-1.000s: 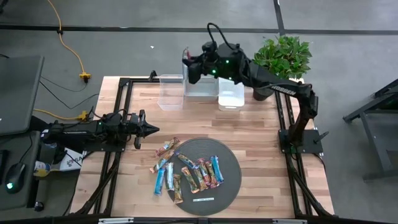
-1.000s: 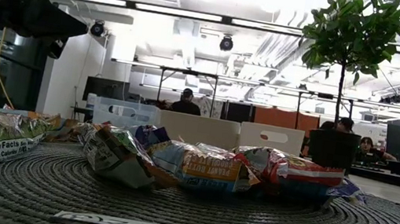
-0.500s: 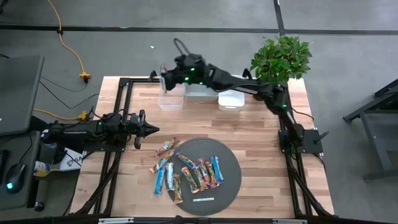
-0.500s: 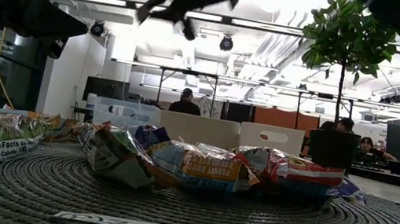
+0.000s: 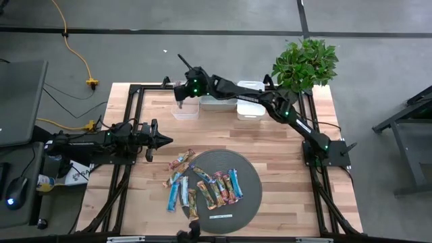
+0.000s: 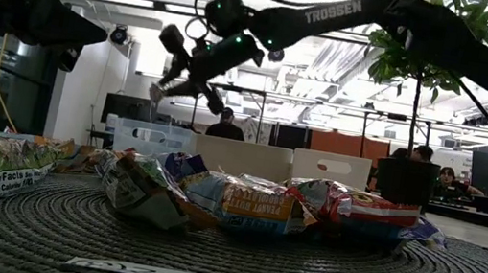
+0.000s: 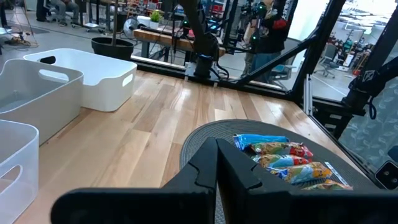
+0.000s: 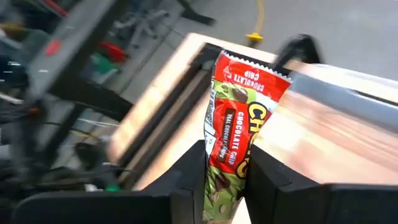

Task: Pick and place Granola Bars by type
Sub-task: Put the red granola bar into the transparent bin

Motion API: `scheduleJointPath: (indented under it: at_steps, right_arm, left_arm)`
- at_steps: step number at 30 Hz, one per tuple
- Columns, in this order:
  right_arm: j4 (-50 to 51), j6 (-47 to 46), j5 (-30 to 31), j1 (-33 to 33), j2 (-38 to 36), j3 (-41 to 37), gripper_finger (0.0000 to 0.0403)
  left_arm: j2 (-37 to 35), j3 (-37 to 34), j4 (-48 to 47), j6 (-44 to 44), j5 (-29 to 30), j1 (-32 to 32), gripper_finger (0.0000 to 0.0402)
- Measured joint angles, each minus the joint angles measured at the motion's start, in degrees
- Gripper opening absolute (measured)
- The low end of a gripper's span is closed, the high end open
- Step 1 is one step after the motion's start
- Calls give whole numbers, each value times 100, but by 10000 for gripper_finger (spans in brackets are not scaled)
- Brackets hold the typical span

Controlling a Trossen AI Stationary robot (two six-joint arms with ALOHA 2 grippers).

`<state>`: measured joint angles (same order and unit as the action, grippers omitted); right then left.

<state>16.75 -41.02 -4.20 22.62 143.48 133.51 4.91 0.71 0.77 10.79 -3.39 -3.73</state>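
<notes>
Right gripper [image 8: 225, 163] | fingers [image 8: 186, 177] clamped on granola bar [image 8: 239, 124], wrapper upright between them | left gripper [image 7: 216, 158] fingers closed together.

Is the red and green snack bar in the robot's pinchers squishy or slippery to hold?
Probably stiff: the granola bar stands straight up between the right gripper's fingers without drooping. Its shiny wrapper looks slick, so it might slide if the grip loosens. It seems light, since a pinch around its middle holds it.

A round dark mat [image 5: 247, 177] lies at six o'clock on the wooden table [image 5: 283, 138]. Three plastic bins [image 5: 251, 108] stand at twelve o'clock. A potted plant [image 5: 305, 62] stands at one o'clock.
</notes>
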Motion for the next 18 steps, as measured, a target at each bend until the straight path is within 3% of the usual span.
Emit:
scheduleJointPath:
  at_steps: [18]
  right_arm:
    - [698,127,309,329,0,-50,73]
  left_arm:
    - [-1,-1,-2,0,2,0,0]
